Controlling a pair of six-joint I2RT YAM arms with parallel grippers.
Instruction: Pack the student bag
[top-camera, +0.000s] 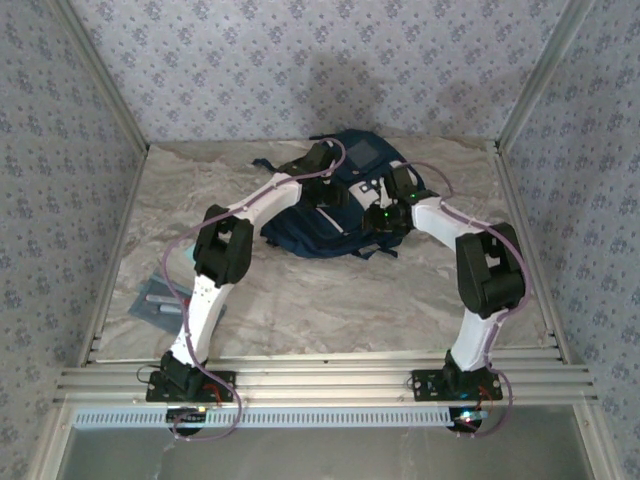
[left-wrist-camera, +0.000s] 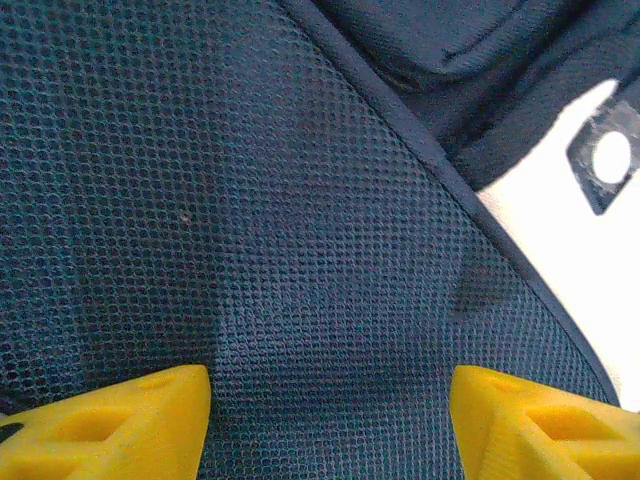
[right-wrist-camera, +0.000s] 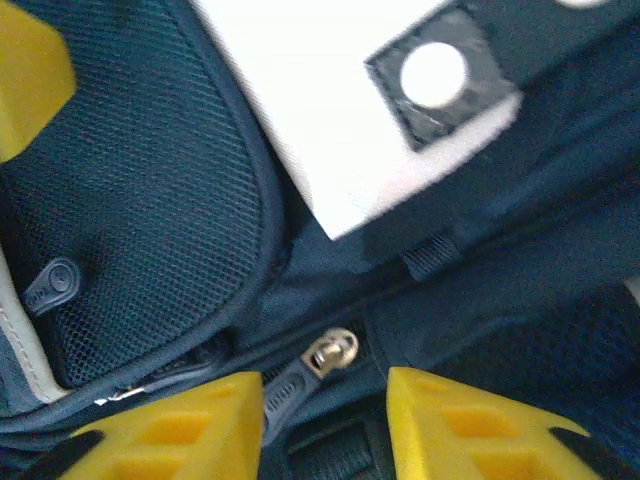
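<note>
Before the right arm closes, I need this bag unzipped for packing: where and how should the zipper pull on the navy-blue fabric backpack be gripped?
Take the dark pull tab trailing from the silver metal slider, not the slider itself. It lies on the navy-blue fabric backpack, pointing between the fingers of the open right gripper, so probably advance straight on and pinch it across its width.

Three walls papered in pale lilac-grey with a small floral print close in the space, with silver metal posts in the corners. Below lies a beige-and-grey marbled tabletop, edged nearest by ribbed aluminium rails. The light is soft and even.
</note>
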